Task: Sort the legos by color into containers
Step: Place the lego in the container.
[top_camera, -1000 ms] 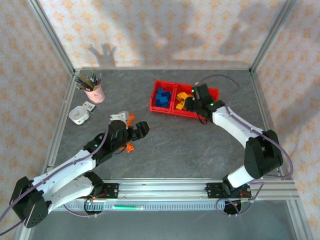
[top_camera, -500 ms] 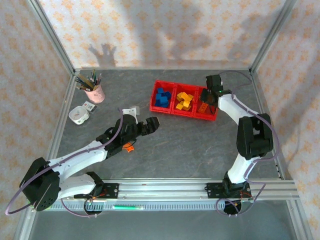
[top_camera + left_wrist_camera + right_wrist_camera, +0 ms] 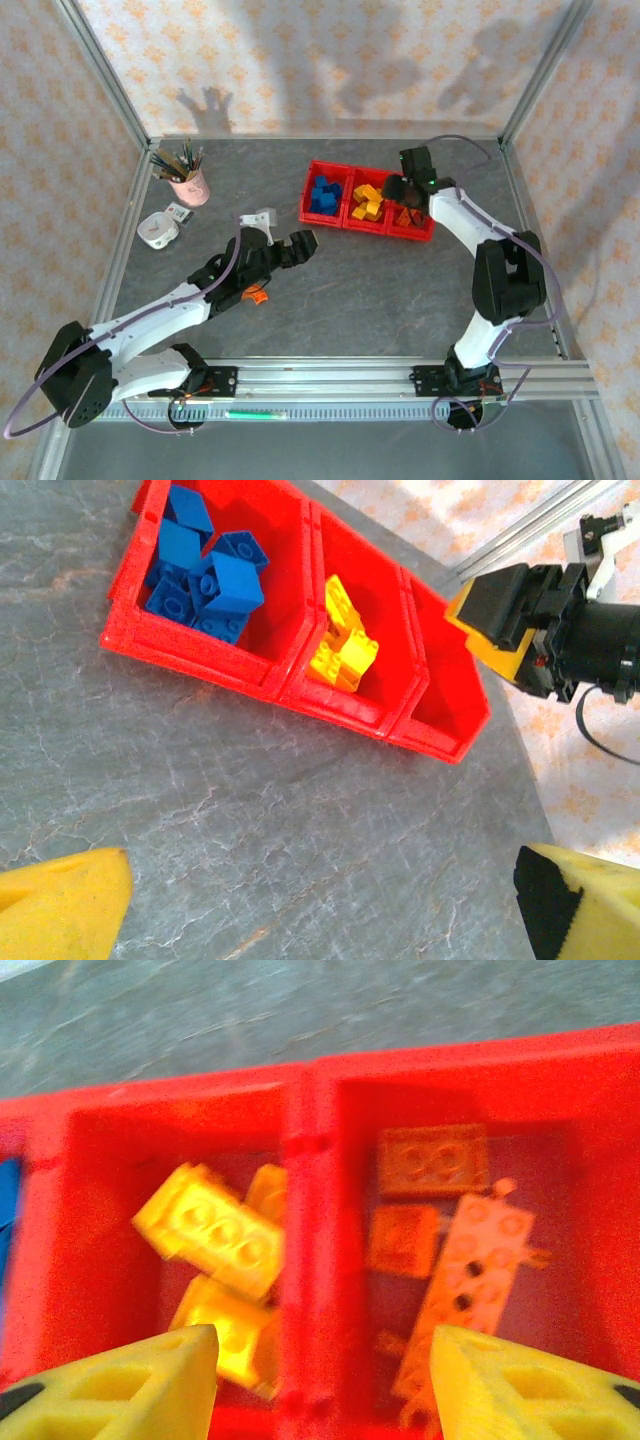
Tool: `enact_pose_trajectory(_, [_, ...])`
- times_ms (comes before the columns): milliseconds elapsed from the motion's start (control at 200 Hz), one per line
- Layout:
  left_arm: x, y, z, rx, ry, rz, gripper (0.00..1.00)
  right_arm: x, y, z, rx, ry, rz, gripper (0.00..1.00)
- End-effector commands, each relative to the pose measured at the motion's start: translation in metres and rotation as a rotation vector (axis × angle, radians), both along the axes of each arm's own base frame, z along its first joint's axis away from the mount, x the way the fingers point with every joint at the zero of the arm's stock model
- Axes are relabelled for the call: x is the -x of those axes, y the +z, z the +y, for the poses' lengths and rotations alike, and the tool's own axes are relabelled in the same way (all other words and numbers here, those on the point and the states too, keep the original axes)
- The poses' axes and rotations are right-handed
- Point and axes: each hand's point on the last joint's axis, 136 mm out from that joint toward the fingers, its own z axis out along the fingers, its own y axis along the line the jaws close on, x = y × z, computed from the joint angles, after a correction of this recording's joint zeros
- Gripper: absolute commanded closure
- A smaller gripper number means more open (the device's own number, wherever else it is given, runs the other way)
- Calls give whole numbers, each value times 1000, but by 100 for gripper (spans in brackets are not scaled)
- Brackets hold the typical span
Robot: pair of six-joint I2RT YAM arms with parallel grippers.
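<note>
The containers are three joined red bins at the table's far middle. Blue legos lie in the left bin, yellow legos in the middle one, orange legos in the right one. My right gripper hovers open and empty over the divider between the yellow legos and the orange legos. My left gripper stands open over bare table in front of the bins, nothing between its fingers. One orange lego lies on the table beside the left arm.
A pink cup of pencils and a small white round object stand at the far left. Metal frame posts and patterned walls border the table. The right arm's gripper is visible beyond the bins in the left wrist view.
The right gripper swung from the middle bin toward the right bin and its jaws opened. The left gripper advanced to the right, toward the bins.
</note>
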Motion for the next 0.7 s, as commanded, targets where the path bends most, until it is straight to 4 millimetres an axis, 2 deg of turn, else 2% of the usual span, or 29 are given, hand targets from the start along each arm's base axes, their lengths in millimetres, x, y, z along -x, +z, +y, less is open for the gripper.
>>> enact_pose_trajectory(0, [7, 10, 17, -14, 52, -29, 1, 26, 17, 31, 12, 77, -22, 40])
enact_pose_trajectory(295, [33, 9, 70, -28, 213, -30, 1, 69, 4, 129, 19, 240, 0, 34])
enact_pose_trajectory(400, [41, 10, 83, -19, 250, -30, 1, 84, -3, 176, 1, 313, -1, 32])
enact_pose_trajectory(501, [48, 12, 98, -49, 291, -24, 1, 91, -16, 207, 43, 347, -2, 30])
enact_pose_trajectory(696, [59, 14, 117, -67, 348, -16, 1, 97, -42, 254, 65, 399, 5, 27])
